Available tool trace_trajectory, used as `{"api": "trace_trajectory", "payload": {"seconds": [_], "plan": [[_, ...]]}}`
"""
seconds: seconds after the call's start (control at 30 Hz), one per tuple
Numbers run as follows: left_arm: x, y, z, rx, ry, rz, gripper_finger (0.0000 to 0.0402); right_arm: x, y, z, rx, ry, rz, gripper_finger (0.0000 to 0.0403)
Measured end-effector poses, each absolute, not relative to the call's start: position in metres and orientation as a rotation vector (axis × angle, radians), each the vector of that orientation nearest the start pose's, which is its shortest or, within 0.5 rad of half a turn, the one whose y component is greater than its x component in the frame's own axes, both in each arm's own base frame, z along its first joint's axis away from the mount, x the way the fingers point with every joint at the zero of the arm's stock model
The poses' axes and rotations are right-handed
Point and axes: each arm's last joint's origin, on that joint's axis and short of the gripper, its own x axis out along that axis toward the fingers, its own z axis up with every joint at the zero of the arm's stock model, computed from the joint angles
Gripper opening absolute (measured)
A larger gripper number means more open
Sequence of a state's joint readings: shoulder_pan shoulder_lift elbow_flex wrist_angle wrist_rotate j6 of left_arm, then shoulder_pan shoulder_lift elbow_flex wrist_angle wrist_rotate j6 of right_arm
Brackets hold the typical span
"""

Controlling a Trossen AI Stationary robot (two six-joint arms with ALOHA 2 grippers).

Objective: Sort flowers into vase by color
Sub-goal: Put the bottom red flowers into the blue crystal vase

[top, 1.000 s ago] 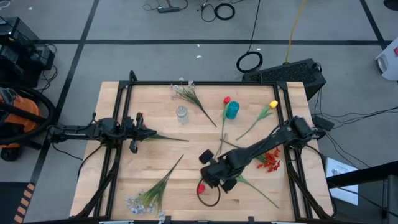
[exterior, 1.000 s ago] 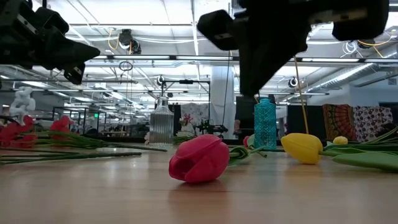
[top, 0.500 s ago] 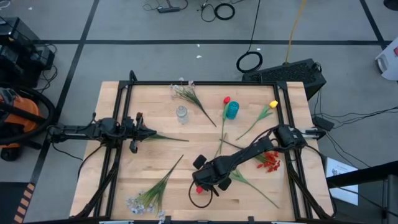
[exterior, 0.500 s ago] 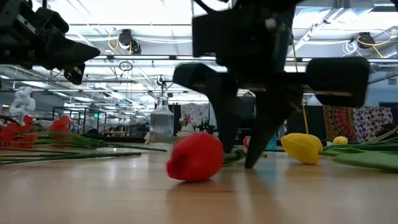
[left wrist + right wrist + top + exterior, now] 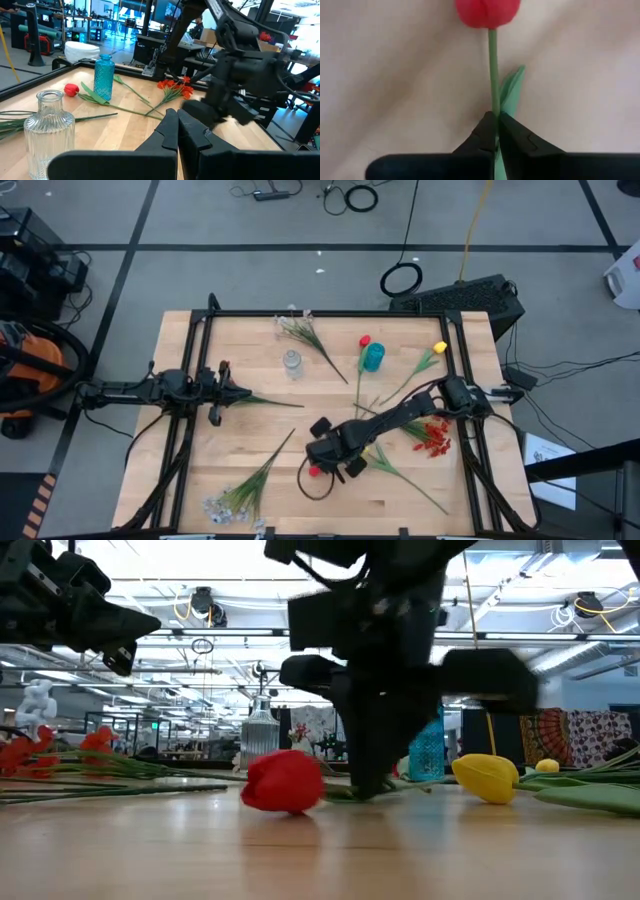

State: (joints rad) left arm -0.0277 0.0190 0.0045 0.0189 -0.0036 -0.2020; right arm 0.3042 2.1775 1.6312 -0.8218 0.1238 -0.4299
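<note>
My right gripper (image 5: 328, 458) is low on the table's near middle, shut on a red tulip. Its bud (image 5: 314, 471) shows red in the low view (image 5: 283, 781) and in the right wrist view (image 5: 487, 10). My left gripper (image 5: 248, 396) waits at the table's left, raised and shut (image 5: 176, 125). A green stem (image 5: 278, 403) lies on the wood beneath it. A clear glass vase (image 5: 291, 363) and a teal vase (image 5: 373, 357) stand upright toward the far side. My right gripper pinches the red tulip's green stem (image 5: 493, 107) between its two fingers, a short way below the bud and beside a small leaf (image 5: 512, 87). The fingers come down from above, across the stem. The bud (image 5: 283, 781) rests on the table.
Other flowers lie flat on the wood. A red tulip (image 5: 364, 340) is by the teal vase and a yellow tulip (image 5: 440, 348) is far right. A red spray (image 5: 435, 438) is at the right. Pale sprays lie far (image 5: 300, 330) and near left (image 5: 240, 498).
My right gripper came down onto the table from above the tulip, stood open astride the stem, then shut on it. It has shifted toward the table's left. The red bud has slid a little leftward along the wood with it.
</note>
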Motion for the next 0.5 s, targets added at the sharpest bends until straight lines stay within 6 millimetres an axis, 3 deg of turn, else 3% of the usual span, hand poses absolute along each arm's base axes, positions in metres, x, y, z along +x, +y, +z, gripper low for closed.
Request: {"api": "trace_trajectory", "payload": {"seconds": [0.33,0.5], "plan": [[0.099,-0.003,0.165,-0.202,-0.002,-0.025,0.0,0.41,0.094,0.211,-0.398,1.177,0.237,0.0001],[0.099,-0.003,0.165,-0.202,-0.002,-0.025,0.0,0.398,0.079,0.248,-0.25,1.09,0.137,0.0001]]}}
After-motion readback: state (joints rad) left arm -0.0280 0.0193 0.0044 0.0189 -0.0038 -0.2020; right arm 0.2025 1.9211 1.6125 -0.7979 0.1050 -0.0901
